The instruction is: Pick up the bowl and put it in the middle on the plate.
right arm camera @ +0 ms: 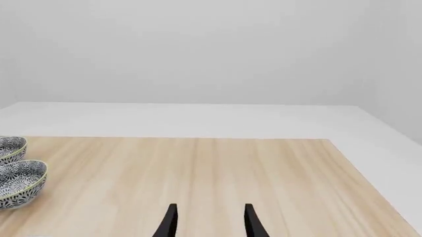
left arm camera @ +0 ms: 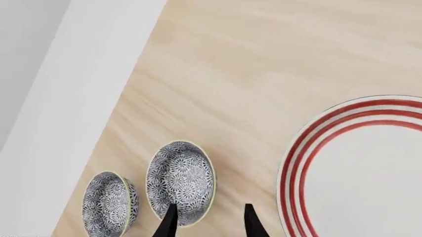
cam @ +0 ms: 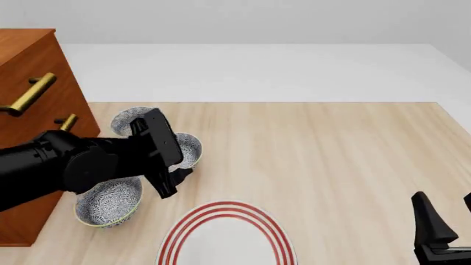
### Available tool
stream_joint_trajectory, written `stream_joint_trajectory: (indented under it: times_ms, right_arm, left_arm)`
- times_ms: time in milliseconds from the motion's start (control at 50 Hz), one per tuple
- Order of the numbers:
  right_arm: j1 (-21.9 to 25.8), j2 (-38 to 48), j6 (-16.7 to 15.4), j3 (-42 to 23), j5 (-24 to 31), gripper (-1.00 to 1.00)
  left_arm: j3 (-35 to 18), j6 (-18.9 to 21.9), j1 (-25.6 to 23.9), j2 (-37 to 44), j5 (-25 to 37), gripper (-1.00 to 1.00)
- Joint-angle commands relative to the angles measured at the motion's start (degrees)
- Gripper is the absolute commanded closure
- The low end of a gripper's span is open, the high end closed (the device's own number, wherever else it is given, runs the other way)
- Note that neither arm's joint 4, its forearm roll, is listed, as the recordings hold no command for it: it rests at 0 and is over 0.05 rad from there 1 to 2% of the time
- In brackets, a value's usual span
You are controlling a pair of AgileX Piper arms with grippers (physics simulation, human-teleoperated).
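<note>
1. Three look-alike bowls sit left of the plate [cam: 224, 234]; I target the middle bowl [left arm camera: 181, 181].
2. My left gripper [left arm camera: 209, 221] hangs spread and empty above its rim; I'd straddle that rim, then clamp.
3. My right gripper [right arm camera: 209, 221] idles, fingers apart.

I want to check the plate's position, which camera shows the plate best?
The front view: the plate shows its whole far half, rings included, near the bowls and left arm. The left wrist view shows only one side of it. The right wrist view misses it.

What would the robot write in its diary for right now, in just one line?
left claw: open, over middle bowl's rim | right claw: open, idle | plate: no bowl on it | step: grasping, not lifted
</note>
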Motion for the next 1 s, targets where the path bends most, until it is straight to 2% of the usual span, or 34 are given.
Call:
stream_joint_trajectory:
  times_ms: [20,100,220,260,480,560,660,860,1000]
  right_arm:
    - [-0.01,-0.02,0.03,-0.12,0.16,-1.0]
    - [-0.02,0.04,0.1,0.02,0.01,-1.0]
    - [-0.01,0.07,0.09,0.08,-0.09,-1.0]
    - [0.0,-0.01,-0.05,-0.04,0.02,-1.0]
    - [-0.01,0.06,-0.04,0.03,-0.11,-1.0]
    - [-0.03,0.1,0.07,0.05,-0.09,-1.0]
    - [-0.03,0.11,0.07,0.05,-0.1,-1.0]
    - [-0.05,0.06,0.07,0.06,-0.07,-1.0]
    - [-0.04,0.02,0.03,0.0,-0.01,-1.0]
  left_arm:
    - [-2.75,0.51,0.32,4.08,1.59,-1.0]
    - [-2.13,0.89,-0.63,6.05,2.24,-1.0]
    - [-2.23,2.12,1.51,6.31,2.35,-1.0]
    - [-3.37,0.51,2.37,6.03,3.19,-1.0]
    - [-3.29,2.76,4.23,6.55,3.16,-1.0]
    - [-5.18,0.19,2.16,7.69,4.05,-1.0]
    - [-3.83,0.99,2.57,9.3,2.57,-1.0]
    - [-5.67,-0.84,1.87,13.09,2.23,-1.0]
    - [-5.83,0.13,2.28,14.19,1.62,-1.0]
